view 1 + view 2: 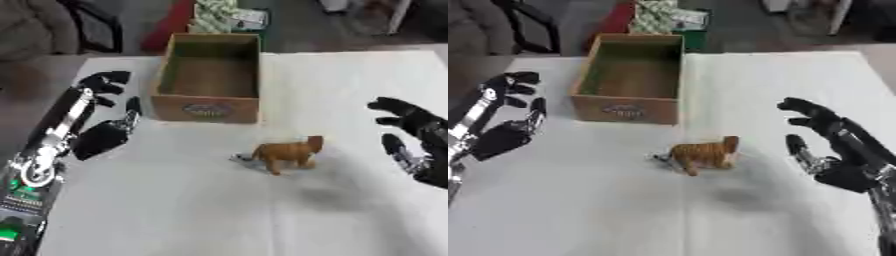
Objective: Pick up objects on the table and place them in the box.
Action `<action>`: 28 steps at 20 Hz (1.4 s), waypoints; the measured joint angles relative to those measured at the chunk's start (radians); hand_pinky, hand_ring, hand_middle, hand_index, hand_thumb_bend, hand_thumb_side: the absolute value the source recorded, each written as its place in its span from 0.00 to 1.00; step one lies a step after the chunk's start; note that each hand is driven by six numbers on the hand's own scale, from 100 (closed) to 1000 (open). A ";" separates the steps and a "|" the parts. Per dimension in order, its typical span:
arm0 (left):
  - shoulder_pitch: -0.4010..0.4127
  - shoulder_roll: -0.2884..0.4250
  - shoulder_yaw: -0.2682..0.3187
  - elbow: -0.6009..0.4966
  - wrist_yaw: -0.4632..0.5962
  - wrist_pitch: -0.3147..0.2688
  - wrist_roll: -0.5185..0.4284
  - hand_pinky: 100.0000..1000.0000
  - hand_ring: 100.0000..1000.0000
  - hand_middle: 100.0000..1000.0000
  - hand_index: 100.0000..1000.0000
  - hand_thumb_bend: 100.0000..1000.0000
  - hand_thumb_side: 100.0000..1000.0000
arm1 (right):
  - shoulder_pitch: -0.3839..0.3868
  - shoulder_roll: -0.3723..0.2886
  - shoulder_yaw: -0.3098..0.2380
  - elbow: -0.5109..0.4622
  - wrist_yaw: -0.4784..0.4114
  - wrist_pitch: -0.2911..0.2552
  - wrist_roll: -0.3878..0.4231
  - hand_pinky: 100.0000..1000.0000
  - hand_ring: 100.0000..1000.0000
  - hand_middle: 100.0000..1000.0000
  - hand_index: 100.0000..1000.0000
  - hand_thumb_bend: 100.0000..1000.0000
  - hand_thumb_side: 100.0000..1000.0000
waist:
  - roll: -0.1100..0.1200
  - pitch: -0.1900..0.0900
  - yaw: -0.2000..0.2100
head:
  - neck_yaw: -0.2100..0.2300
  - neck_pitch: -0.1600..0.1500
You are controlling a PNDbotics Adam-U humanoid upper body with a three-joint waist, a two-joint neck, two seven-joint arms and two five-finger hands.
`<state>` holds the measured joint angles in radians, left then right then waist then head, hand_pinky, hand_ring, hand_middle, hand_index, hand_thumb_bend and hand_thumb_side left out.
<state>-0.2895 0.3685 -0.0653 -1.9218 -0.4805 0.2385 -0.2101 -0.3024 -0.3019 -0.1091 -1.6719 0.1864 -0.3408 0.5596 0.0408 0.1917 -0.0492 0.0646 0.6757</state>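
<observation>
Left eye view: orange toy animal (287,153) stands upright on white table (175,210), centre, just near of cardboard box (209,77), apart from it. Box open-topped, inside looks bare. Left robot hand (103,131) at left of box, fingers spread, holding nothing.

Right eye view: right robot hand (826,145) right of toy, well apart, fingers spread, thumb out, nothing held.
</observation>
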 measured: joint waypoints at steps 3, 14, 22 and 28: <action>0.000 0.000 0.000 0.000 0.000 0.000 0.000 0.73 0.81 0.79 0.89 0.00 0.41 | -0.015 -0.016 0.008 0.000 0.000 -0.004 -0.003 0.88 0.99 0.87 0.98 0.00 0.46 | 0.000 0.000 0.001 | 0.000 0.000; 0.000 0.000 -0.007 0.000 0.001 -0.004 -0.006 0.72 0.81 0.79 0.89 0.00 0.41 | -0.127 -0.161 0.090 0.066 -0.024 -0.056 -0.039 0.87 0.96 0.85 0.97 0.00 0.29 | -0.007 -0.001 0.015 | -0.009 0.000; 0.001 0.000 -0.013 0.000 0.001 -0.005 -0.013 0.72 0.81 0.79 0.89 0.00 0.41 | -0.255 -0.272 0.192 0.166 -0.055 -0.110 -0.030 0.87 0.95 0.84 0.96 0.00 0.29 | -0.015 -0.006 0.028 | -0.015 0.000; 0.002 0.000 -0.018 0.000 0.002 -0.007 -0.017 0.72 0.81 0.79 0.89 0.00 0.41 | -0.338 -0.298 0.265 0.230 -0.065 -0.145 0.010 0.87 0.94 0.84 0.97 0.00 0.32 | -0.018 -0.007 0.037 | -0.020 0.000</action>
<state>-0.2877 0.3686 -0.0836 -1.9218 -0.4782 0.2312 -0.2267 -0.6399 -0.5998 0.1563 -1.4415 0.1210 -0.4860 0.5698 0.0226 0.1843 -0.0120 0.0445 0.6760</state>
